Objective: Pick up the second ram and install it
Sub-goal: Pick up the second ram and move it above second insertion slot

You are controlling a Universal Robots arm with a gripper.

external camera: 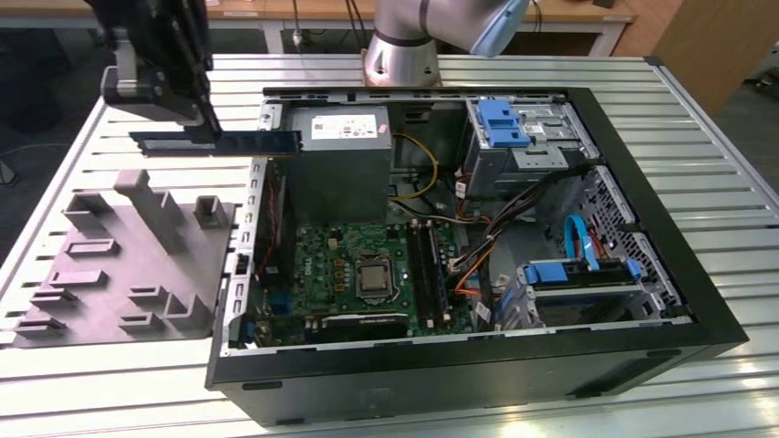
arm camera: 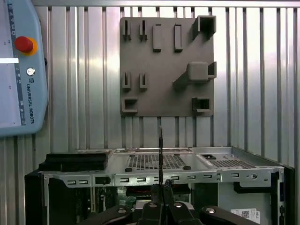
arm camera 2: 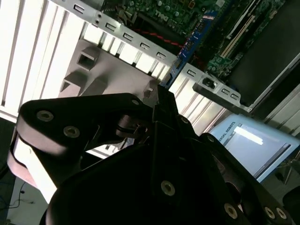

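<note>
Second ram (external camera: 262, 141), slim flat dark stick, clamped level in black pincer (external camera: 204, 128)

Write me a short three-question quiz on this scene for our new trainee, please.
1. True or false: the gripper is shut on the second ram.
2. The ram is: a) level in the air; b) seated in a slot; c) lying on the motherboard.
3. What lies on the table at the exterior view's left of the computer case?
Key: 1 true; 2 a; 3 the grey fixture.
</note>
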